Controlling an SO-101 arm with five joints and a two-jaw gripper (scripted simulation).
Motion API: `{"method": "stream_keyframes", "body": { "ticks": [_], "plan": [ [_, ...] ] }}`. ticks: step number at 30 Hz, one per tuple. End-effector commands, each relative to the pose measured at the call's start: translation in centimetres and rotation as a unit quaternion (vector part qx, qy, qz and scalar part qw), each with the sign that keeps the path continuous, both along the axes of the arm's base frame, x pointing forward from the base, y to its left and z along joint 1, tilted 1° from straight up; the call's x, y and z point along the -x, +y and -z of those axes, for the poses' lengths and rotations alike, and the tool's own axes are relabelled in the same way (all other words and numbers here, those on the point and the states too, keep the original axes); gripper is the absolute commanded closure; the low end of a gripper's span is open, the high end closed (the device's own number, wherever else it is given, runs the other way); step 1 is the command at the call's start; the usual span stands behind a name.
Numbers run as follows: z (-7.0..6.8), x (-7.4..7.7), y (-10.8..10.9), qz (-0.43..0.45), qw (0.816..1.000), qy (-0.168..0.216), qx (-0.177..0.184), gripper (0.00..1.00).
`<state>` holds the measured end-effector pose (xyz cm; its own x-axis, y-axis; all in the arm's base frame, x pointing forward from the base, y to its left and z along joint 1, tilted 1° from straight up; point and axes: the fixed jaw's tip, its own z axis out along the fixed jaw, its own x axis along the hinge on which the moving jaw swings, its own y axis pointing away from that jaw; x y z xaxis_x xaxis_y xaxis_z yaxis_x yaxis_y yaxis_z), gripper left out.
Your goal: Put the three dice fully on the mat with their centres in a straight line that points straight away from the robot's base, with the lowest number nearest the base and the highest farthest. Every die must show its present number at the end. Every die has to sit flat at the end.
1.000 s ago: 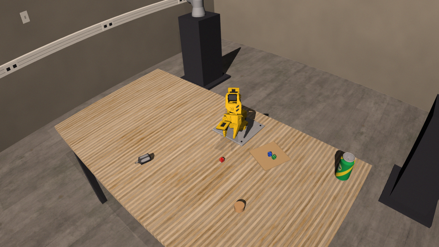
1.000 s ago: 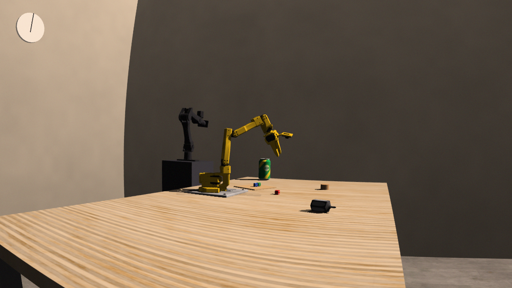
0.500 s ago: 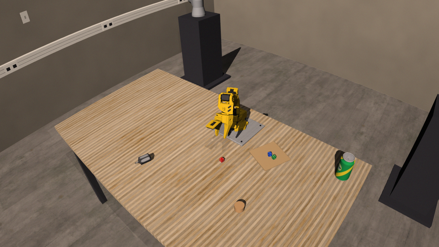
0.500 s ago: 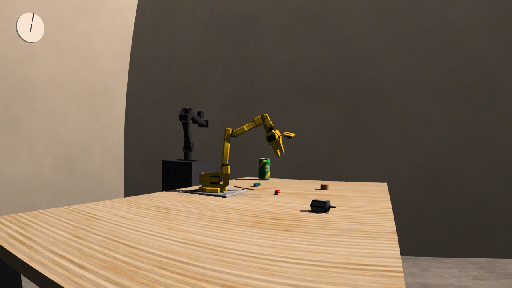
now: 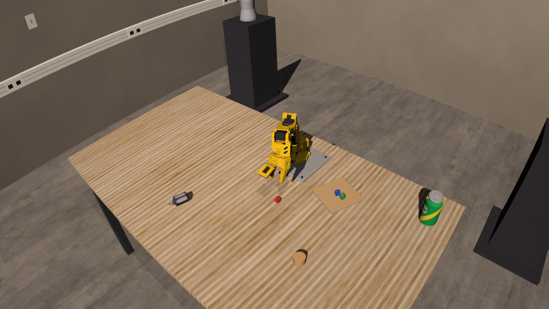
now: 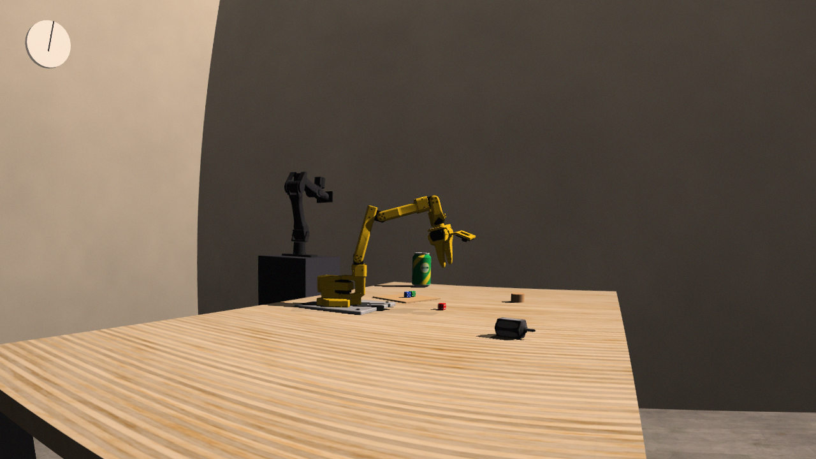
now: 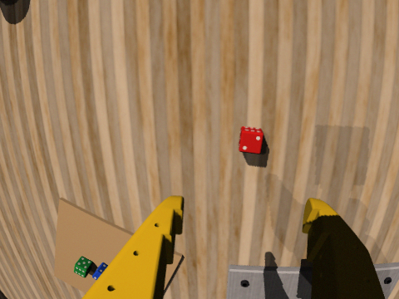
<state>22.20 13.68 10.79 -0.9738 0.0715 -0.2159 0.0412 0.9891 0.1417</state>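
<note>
Below the open, unladen tool [image 5: 276, 180] [image 6: 457, 251] [image 7: 244, 200], red die [image 5: 277, 199] [image 6: 441, 306] [image 7: 251, 140] rests on wood.

Below the yellow end effector [image 5: 277, 180] [image 6: 456, 251] [image 7: 244, 213], the surface [image 5: 215, 230] [image 6: 342, 377] [image 7: 208, 83] is striped in tan and brown, with a white-pipped red die [image 5: 277, 199] [image 6: 442, 306] [image 7: 251, 140].

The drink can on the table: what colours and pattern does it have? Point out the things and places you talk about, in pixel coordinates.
Green [image 5: 431, 212] [image 6: 421, 269] with yellow bands; best in the top view.
</note>
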Motion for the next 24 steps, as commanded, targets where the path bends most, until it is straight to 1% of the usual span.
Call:
{"method": "stream_keyframes", "body": {
  "ticks": [1,4,6,8,10,13,17,18,24],
  "plan": [
    [1.9,-0.1,-0.1,0.006,0.999,0.034,0.018,0.75],
    [4.0,0.2,-0.3,0.006,0.997,0.072,0.04,0.75],
    [5.1,0.4,-0.4,0.006,0.994,0.093,0.053,0.75],
    [5.9,0.6,-0.6,0.006,0.992,0.11,0.062,0.75],
    [6.5,0.8,-0.6,0.006,0.99,0.121,0.069,0.75],
    [6.9,0.9,-0.7,0.006,0.989,0.128,0.073,0.75],
    [6.9,0.9,-0.7,0.006,0.989,0.128,0.073,0.75],
    [6.9,0.6,-0.9,0.016,0.99,0.123,0.069,0.75],
    [6.9,0.6,-0.9,0.016,0.99,0.123,0.069,0.75]
  ]
}}
